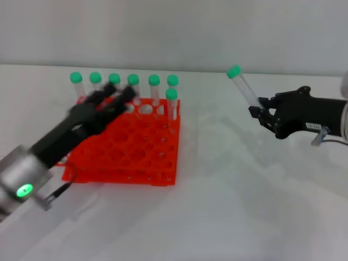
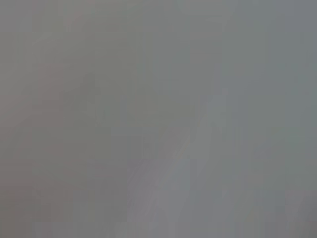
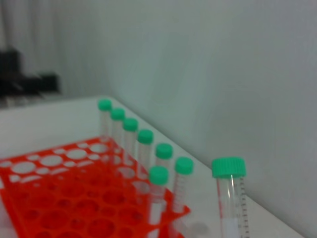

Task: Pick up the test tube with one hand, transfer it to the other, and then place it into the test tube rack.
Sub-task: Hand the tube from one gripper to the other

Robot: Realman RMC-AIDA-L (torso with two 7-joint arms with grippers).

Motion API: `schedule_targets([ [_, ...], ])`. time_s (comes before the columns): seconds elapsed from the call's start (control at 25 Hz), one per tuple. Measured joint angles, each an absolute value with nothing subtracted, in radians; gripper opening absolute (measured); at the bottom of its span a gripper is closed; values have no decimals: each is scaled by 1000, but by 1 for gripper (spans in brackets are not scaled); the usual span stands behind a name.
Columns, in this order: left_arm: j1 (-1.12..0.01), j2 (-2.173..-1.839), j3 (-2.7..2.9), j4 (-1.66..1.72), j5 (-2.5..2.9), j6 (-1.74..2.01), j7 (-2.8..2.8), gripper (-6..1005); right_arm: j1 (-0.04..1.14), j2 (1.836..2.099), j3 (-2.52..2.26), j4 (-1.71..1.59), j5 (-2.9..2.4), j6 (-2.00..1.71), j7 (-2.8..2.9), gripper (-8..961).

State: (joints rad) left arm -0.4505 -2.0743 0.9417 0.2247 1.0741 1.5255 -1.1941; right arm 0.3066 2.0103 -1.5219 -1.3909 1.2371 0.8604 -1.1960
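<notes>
Right gripper (image 1: pixel 262 111) clenched on the test tube (image 1: pixel 243 87) low on its body, held tilted above the table's (image 1: pixel 228 206) right side, well apart from the rack (image 1: pixel 130 147); tip hidden behind fingers. Left gripper (image 1: pixel 111 100) blurred over the rack's far-left part, fingers open. Seven other tubes (image 1: pixel 154 89) upright along the rack's far edge. Left wrist view only featureless grey.

A white table (image 1: pixel 217 206) meets a plain pale wall (image 1: pixel 174 27).
</notes>
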Motion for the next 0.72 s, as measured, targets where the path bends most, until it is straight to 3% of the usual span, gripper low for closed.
schedule_targets([
  [0.36, -630, -2080, 980, 228, 1222, 1404, -1282, 731, 326, 2010, -1533, -1264, 1418, 870, -1389, 237],
  [0.72, -672, -2085, 1019, 228, 1221, 1336, -1278, 722, 340, 2013, -1553, -1263, 1432, 868, -1401, 250],
])
